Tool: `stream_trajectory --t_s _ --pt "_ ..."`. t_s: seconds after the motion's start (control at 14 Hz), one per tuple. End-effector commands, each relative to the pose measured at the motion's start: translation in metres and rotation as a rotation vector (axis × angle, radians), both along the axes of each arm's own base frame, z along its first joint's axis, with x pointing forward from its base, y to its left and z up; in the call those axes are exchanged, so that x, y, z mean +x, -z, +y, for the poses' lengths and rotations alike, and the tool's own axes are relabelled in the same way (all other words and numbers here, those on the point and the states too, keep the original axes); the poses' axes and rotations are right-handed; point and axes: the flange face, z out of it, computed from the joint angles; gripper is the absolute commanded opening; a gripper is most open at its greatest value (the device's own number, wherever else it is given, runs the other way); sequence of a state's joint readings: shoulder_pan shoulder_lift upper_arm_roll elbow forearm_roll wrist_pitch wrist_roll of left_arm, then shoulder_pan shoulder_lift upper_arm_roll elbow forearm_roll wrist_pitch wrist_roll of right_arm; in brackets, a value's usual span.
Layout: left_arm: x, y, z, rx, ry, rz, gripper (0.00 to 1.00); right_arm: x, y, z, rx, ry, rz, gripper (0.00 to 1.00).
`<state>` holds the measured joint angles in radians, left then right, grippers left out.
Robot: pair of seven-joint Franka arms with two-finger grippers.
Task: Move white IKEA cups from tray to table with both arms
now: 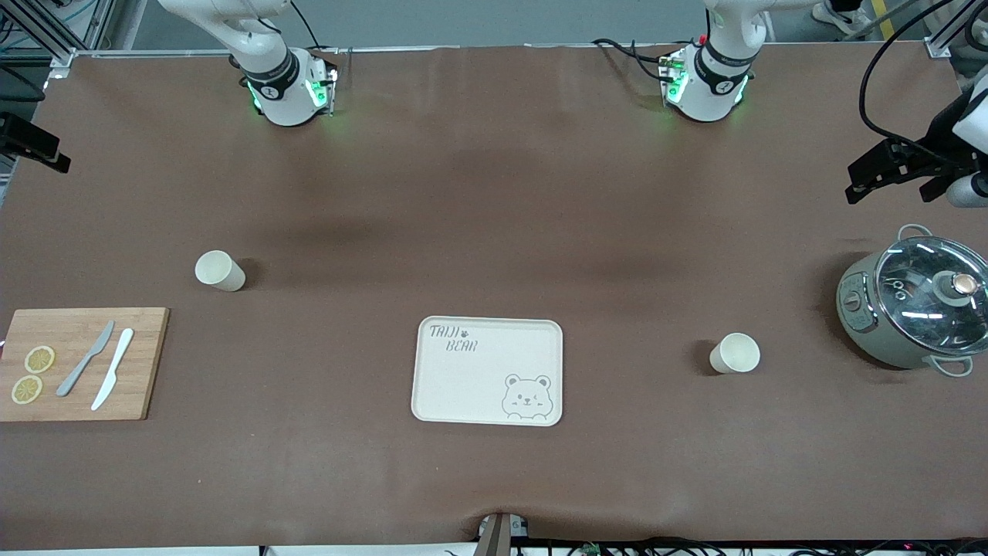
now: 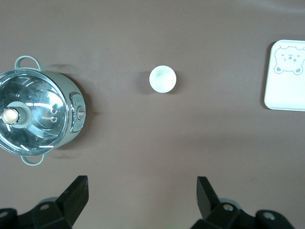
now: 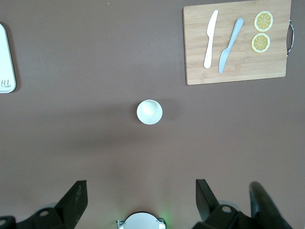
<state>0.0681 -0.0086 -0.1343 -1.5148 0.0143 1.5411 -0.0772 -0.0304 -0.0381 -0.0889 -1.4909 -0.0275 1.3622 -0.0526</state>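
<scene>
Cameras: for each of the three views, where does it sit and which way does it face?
Front view: high across the table, facing both arm bases; shows tray and both cups.
Left wrist view: looks down past the open left pincer at a white cup and pot.
Right wrist view: down past the open right pincer at the other cup and cutting board.
Both wrist views share the tray.

1. The tray (image 2: 286,76) is running off the left wrist view's edge.
2. The cutting board (image 1: 81,363) is being cropped by the front view's edge.
3. The pot (image 1: 915,305) is getting clipped there too.

white cups (image 1: 220,271), bear-printed cream tray (image 1: 488,371)
</scene>
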Motion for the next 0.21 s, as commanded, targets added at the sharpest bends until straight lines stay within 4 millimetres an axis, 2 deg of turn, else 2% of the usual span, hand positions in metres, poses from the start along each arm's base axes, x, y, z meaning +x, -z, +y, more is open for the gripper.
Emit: stream_trajectory --t_s 0.0,0.14 --pt "0.0040 -0.0030 0.0020 0.036 0.007 -0.012 1.00 -0.0021 -0.0010 -0.0056 0.006 0.020 0.002 1.00" --pt "0.0039 -0.0044 0.0005 0.037 0.008 -0.015 1.00 -0.0020 -0.0010 -0.0054 0.007 0.020 0.002 1.00"
